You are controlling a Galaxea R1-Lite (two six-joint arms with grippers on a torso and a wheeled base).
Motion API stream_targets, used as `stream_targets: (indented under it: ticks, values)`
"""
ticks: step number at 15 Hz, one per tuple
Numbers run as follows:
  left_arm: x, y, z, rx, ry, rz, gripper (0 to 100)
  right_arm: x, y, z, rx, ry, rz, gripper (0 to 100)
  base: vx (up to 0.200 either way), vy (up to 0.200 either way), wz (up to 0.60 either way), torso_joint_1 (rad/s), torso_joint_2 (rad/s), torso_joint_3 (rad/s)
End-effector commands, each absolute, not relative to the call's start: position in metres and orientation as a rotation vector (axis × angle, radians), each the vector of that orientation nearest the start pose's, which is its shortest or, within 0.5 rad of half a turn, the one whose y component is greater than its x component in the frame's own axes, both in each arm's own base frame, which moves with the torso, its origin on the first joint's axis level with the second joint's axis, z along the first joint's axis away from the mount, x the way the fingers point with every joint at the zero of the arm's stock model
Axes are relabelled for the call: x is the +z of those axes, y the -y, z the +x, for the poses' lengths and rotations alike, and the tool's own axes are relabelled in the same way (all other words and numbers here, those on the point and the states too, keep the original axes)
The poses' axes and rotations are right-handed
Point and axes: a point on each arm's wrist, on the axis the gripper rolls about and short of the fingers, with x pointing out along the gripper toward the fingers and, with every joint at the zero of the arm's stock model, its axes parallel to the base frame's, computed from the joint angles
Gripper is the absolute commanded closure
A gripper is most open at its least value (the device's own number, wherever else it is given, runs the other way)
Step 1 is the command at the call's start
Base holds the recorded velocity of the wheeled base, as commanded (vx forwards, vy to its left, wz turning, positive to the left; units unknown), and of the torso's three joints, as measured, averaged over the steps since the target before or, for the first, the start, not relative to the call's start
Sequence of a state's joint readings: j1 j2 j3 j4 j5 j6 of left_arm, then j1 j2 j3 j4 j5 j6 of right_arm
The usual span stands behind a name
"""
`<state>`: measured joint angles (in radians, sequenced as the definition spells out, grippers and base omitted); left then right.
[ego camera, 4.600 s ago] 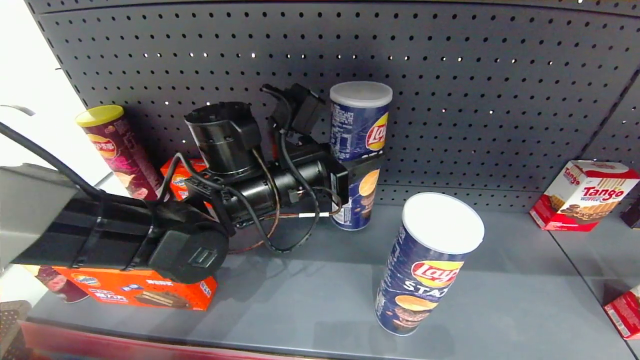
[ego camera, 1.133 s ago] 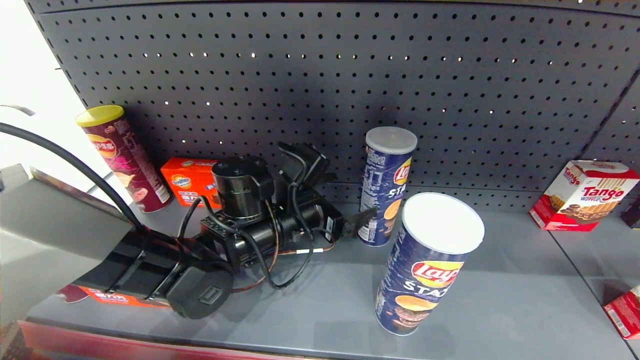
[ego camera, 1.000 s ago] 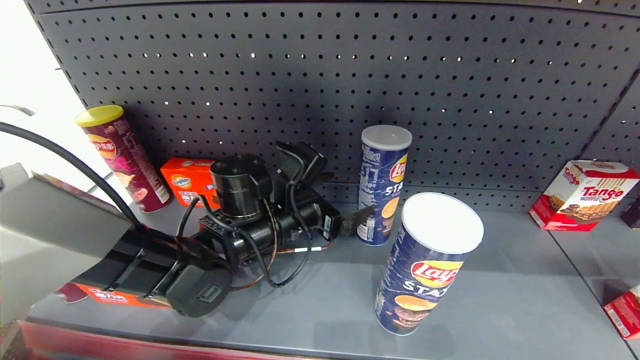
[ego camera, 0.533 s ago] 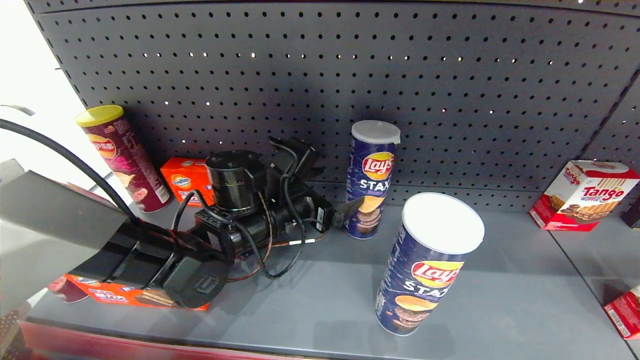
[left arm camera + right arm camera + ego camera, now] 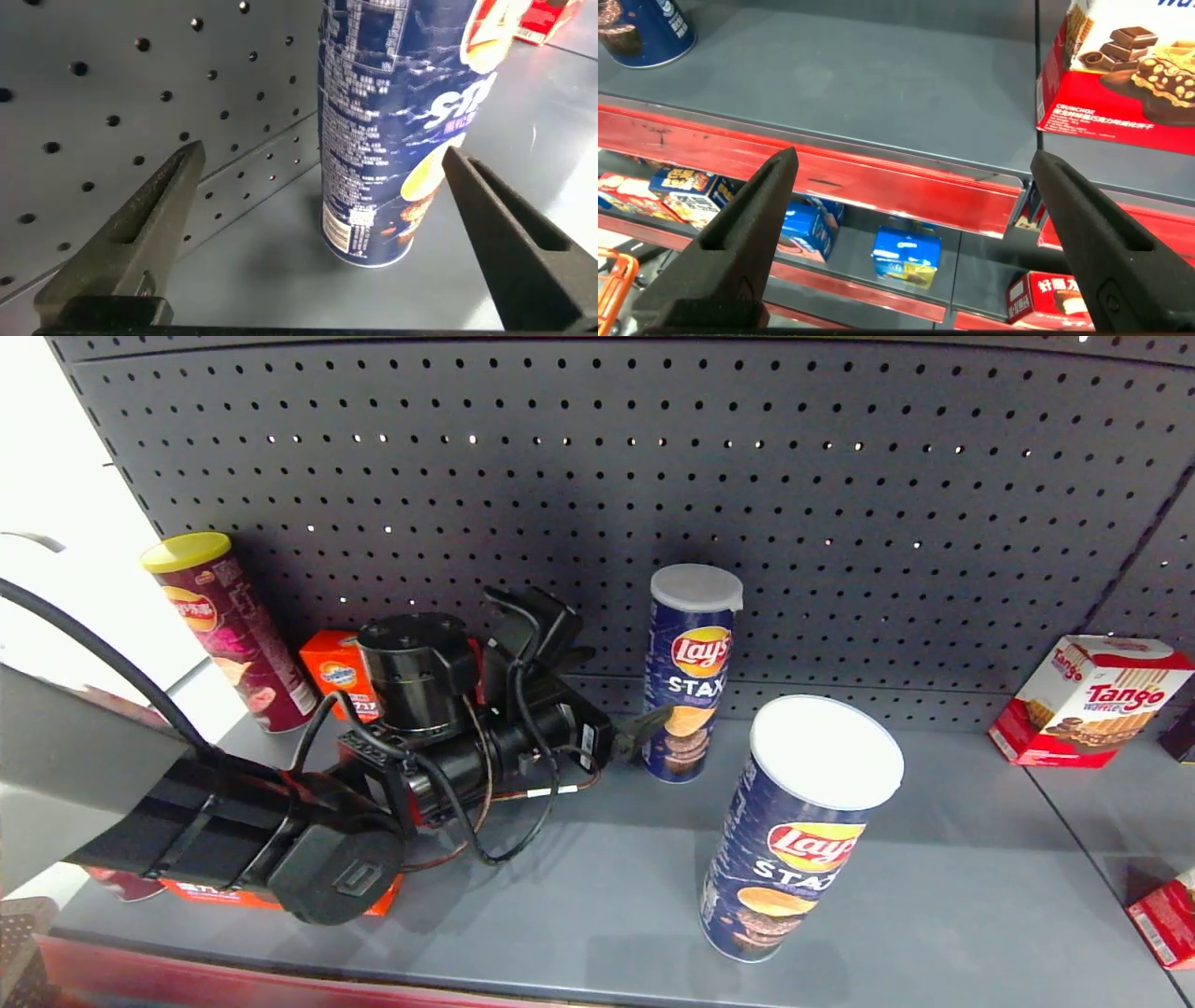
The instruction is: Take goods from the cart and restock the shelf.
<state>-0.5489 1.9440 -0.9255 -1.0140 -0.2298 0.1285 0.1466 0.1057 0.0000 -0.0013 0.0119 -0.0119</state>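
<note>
A blue chip can (image 5: 691,672) with a clear lid stands upright at the back of the grey shelf (image 5: 934,896), close to the pegboard. My left gripper (image 5: 639,728) lies low over the shelf just left of it, open, with nothing held. In the left wrist view the can (image 5: 392,140) stands free a little beyond the spread left gripper (image 5: 322,159). My right gripper (image 5: 915,161) is open and empty, hanging in front of the shelf's red front edge (image 5: 878,177).
A second blue can (image 5: 803,821) stands nearer the front. A maroon can (image 5: 224,625) and orange boxes (image 5: 331,667) sit at the left, under and behind my left arm. A red wafer box (image 5: 1092,700) is at the right. Blue packs (image 5: 906,257) lie on the lower shelf.
The left gripper held the blue can raised, then lowered it onto the shelf and let go. It is still close beside the can, which now stands free with its label turned forward.
</note>
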Motion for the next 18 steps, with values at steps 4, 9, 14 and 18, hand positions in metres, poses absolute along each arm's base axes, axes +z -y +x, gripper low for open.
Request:
stream_targets:
  ticks: [4,9,14,18]
  values:
    - [0.174,0.188,0.299,-0.681,0.034,0.147,0,0.078,0.002,-0.014,0.160,-0.105,-0.019,0,0.000,0.000,0.00,0.000,0.00,0.000]
    - [0.172,0.192,0.306,-0.536,-0.052,0.217,0,0.078,0.002,-0.014,0.160,-0.105,-0.019,0,0.000,0.000,0.00,0.000,0.00,0.000]
    - [0.167,0.204,0.319,-0.541,-0.054,0.230,0,0.078,0.002,-0.014,0.160,-0.105,-0.019,0,0.000,0.000,0.00,0.000,0.00,0.000]
    - [0.159,0.209,0.319,-0.555,-0.071,0.236,0,0.078,0.002,-0.014,0.160,-0.105,-0.019,0,0.000,0.000,0.00,0.000,0.00,0.000]
